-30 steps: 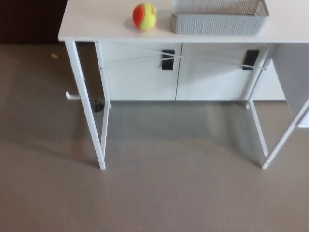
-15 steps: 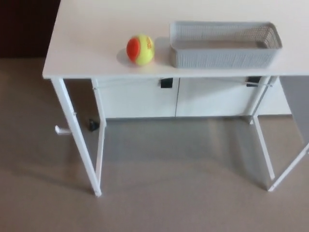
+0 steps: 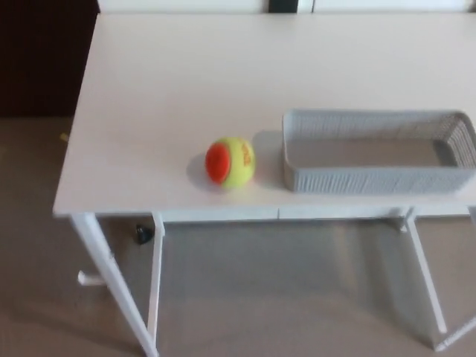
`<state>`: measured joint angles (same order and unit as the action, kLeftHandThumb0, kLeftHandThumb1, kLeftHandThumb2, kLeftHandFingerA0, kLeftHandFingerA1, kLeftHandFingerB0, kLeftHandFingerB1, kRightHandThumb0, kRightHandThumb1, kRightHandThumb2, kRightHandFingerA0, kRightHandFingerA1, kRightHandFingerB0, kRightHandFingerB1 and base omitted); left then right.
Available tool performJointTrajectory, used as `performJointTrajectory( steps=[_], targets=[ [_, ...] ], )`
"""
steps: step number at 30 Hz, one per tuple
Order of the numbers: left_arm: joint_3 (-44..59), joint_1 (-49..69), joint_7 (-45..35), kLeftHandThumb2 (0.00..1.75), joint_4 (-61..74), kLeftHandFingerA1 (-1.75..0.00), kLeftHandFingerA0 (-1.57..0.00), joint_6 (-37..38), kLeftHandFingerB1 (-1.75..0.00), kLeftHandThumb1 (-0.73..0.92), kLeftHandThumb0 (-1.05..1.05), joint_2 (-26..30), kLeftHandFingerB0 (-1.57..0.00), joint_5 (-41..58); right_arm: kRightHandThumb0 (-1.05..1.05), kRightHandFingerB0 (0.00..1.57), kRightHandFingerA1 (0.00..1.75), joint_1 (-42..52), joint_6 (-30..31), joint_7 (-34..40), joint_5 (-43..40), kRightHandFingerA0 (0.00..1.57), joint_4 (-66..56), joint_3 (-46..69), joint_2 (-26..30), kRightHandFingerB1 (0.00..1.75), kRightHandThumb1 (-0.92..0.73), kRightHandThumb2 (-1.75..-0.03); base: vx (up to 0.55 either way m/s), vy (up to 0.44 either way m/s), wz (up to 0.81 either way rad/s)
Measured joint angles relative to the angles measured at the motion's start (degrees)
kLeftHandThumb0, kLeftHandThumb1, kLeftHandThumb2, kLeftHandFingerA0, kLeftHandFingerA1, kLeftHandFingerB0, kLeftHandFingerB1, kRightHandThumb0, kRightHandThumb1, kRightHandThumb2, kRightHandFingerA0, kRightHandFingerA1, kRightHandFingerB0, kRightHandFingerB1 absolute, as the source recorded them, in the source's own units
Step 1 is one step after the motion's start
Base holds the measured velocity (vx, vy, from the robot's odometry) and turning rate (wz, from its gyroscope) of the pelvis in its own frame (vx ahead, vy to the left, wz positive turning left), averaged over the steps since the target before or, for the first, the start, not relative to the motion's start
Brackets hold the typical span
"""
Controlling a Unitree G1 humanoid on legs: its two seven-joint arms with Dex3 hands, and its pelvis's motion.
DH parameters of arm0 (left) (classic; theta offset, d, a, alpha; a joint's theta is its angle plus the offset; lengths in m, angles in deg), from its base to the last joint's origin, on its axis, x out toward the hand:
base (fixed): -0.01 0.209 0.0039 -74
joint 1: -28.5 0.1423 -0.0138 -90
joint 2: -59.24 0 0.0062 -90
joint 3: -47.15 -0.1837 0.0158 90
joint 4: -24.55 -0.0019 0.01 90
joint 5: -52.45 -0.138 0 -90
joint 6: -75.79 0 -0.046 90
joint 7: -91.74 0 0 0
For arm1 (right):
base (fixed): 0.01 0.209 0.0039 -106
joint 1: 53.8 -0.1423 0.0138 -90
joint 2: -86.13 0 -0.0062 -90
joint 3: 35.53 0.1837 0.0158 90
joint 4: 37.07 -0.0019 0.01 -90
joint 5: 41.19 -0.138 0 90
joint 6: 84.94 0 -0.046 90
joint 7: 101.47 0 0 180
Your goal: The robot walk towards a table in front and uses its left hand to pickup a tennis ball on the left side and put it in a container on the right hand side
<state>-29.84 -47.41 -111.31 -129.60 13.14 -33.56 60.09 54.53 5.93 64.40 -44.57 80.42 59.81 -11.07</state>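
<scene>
A yellow-green and orange tennis ball rests on the white table, close to its front edge. Just to the right of the ball stands a long grey mesh basket, which looks empty. Neither of my hands nor any part of my arms shows in the head view.
The table has thin white legs over a grey-brown floor. A small black object lies on the floor under the left end, and a white hook sticks out from the left leg. A dark wall lies at the upper left, white cabinet fronts behind the table.
The whole picture has shifted: the table, ball and basket now sit lower and larger in view, as the camera has come closer. Ball and basket keep their places on the table.
</scene>
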Motion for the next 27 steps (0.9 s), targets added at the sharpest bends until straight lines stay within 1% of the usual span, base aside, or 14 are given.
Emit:
performJointTrajectory(
  steps=[1,4,9,11,12,13,15,18,21,22,24,25,27],
  targets=[
    [-0.07,-0.41,-0.04,0.54,0.03,-0.32,-0.34,0.03,-0.30,0.45,-0.24,-0.06,-0.28,-0.03,-0.06,0.07,0.52,-0.17,0.01,0.05,0.00,0.08,-0.01,0.08,0.14,0.51,-0.53,-0.97,0.34,-0.171,0.47],
    [0.01,-0.94,-0.04,0.54,0.16,-0.33,-0.35,0.34,-0.30,0.45,-0.26,-0.27,-0.28,-0.01,-0.05,0.07,0.53,-0.99,0.19,0.46,0.25,0.09,-0.64,-0.06,0.43,0.51,-0.53,-0.97,0.31,-0.169,0.21],
    [0.04,0.05,0.01,0.54,0.31,-0.33,-0.36,0.33,-0.31,0.44,-0.24,-0.46,-0.30,-0.02,-0.05,0.05,0.52,-0.69,1.10,0.88,0.54,0.06,-1.77,-0.40,0.40,0.50,-0.56,-0.99,0.27,-0.127,-0.10],
    [0.17,0.03,0.06,0.54,0.41,-0.33,-0.36,0.28,-0.31,0.45,-0.23,-0.50,-0.30,0.00,-0.04,0.05,0.52,-0.28,1.65,1.03,0.60,0.06,-3.04,-0.54,0.39,0.50,-0.56,-0.99,0.12,0.073,-0.21],
    [0.23,-0.01,0.07,0.54,0.60,-0.32,-0.34,0.27,-0.30,0.46,-0.26,-0.56,-0.27,0.00,-0.04,0.05,0.54,-0.05,1.95,1.12,0.62,0.15,-3.70,-0.61,0.39,0.45,-0.73,-0.72,0.17,0.155,-0.28],
    [0.26,0.11,0.09,0.54,0.90,-0.32,-0.33,0.27,-0.30,0.46,-0.26,-0.53,-0.27,0.00,-0.05,0.04,0.53,0.17,2.22,1.16,0.62,0.14,-4.14,-0.67,0.36,0.45,-0.72,-0.76,0.17,0.156,-0.32],
    [0.19,-0.05,0.08,0.54,1.29,-0.32,-0.33,0.20,-0.30,0.46,-0.27,-0.57,-0.27,-0.04,-0.06,0.04,0.52,0.07,2.51,1.20,0.57,0.15,-4.51,-0.74,0.09,0.44,-0.72,-0.74,0.12,0.337,-0.76],
    [0.52,-0.37,0.18,0.54,1.81,-0.32,-0.34,0.19,-0.30,0.45,-0.27,0.34,-0.28,0.01,-0.08,0.06,0.53,0.08,3.15,1.19,0.62,0.16,-4.70,-1.08,-0.29,0.45,-0.71,-0.72,0.08,0.177,0.13],
    [0.68,-0.02,0.22,0.54,1.86,-0.32,-0.33,0.14,-0.30,0.46,-0.27,0.27,-0.27,0.01,-0.09,0.06,0.53,-0.11,3.56,1.25,0.70,0.15,-4.80,-1.32,-0.27,0.45,-0.70,-0.75,0.11,-0.013,0.12],
    [0.68,0.07,0.20,0.54,1.90,-0.32,-0.34,0.14,-0.30,0.46,-0.28,0.27,-0.27,0.01,-0.08,0.11,0.52,-0.35,3.65,1.31,0.69,0.13,-4.93,-1.29,-0.18,0.46,-0.74,-0.66,0.12,-0.054,0.10],
    [0.70,0.20,0.19,0.54,1.91,-0.32,-0.34,0.14,-0.30,0.46,-0.27,0.27,-0.27,0.00,-0.08,0.12,0.53,-1.07,3.91,1.37,0.67,0.13,-4.79,-1.30,-0.19,0.46,-0.73,-0.66,0.06,-0.090,0.07],
    [0.70,0.17,0.19,0.54,1.88,-0.32,-0.34,0.14,-0.30,0.47,-0.29,0.26,-0.26,0.00,-0.09,0.06,0.54,-1.26,3.98,1.38,0.66,0.16,-4.64,-1.28,-0.18,0.44,-0.72,-0.70,0.03,-0.097,0.09],
    [0.70,0.10,0.19,0.54,1.76,-0.32,-0.33,0.14,-0.30,0.47,-0.27,0.24,-0.27,0.00,-0.10,0.06,0.53,-1.57,4.14,1.42,0.67,0.16,-4.47,-1.29,-0.16,0.43,-0.72,-0.70,0.03,-0.094,0.02]
  ],
)
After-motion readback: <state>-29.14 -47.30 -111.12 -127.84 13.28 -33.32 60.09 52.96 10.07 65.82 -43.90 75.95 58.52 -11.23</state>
